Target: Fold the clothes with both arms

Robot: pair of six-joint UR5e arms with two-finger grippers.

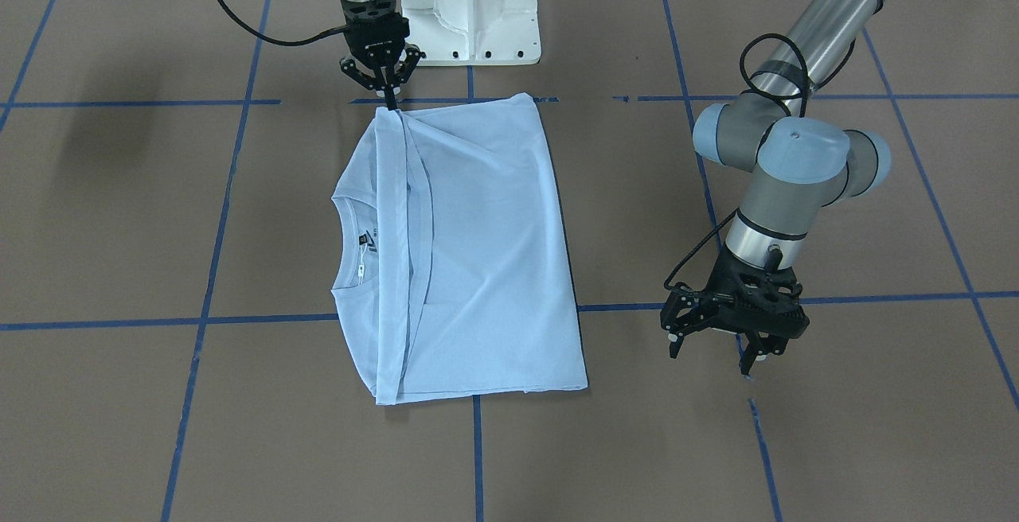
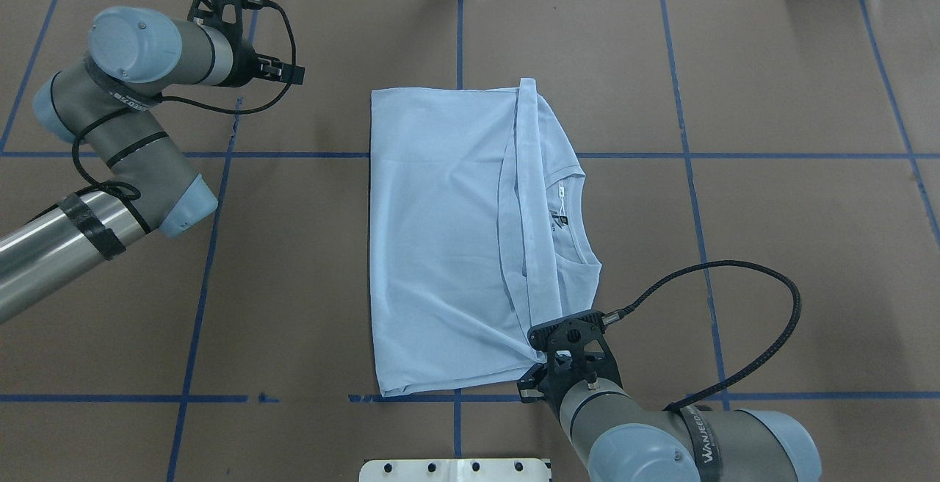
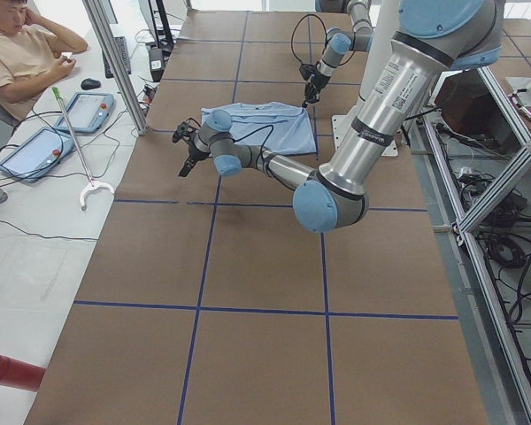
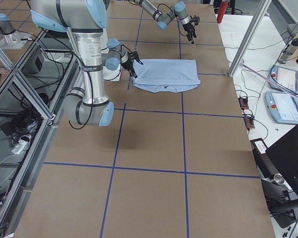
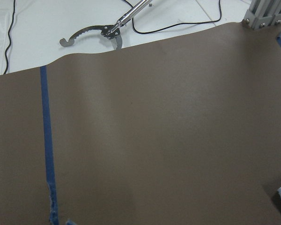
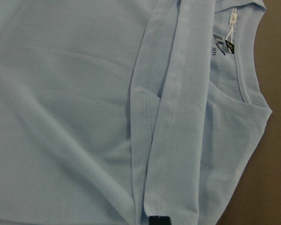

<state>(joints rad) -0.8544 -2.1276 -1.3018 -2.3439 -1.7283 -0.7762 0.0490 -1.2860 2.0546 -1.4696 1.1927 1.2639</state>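
Nearest the overhead camera is the right arm (image 2: 646, 438), which comes in at bottom right with its wrist over the robot-side edge of the T-shirt (image 2: 440, 247).

Left to right in that view:
- The left arm (image 2: 139, 159) is parked off the shirt's left side, well apart from the cloth. We see its jaws spread wide with nothing between them. In the front view they hang low over bare desk (image 2: 771, 100) by a blue tape line (image 2: 213, 247). They don't touch the desk.
- The T-shirt lies flat mid-desk, folded to a rough rectangle. The plain body is to the left and the collar (image 2: 584, 225) to the right, with a white tag (image 2: 562, 192) showing inside it.
- A narrow folded band (image 2: 525, 173) runs across the whole shirt just left of the collar.
- The right jaws are closed and pinch the robot-side end of that band. The right wrist view shows a black fingertip (image 6: 159, 220) on the stitched hem.
- The white pedestal (image 2: 455, 469) sits at the bottom edge, just left of the right arm.
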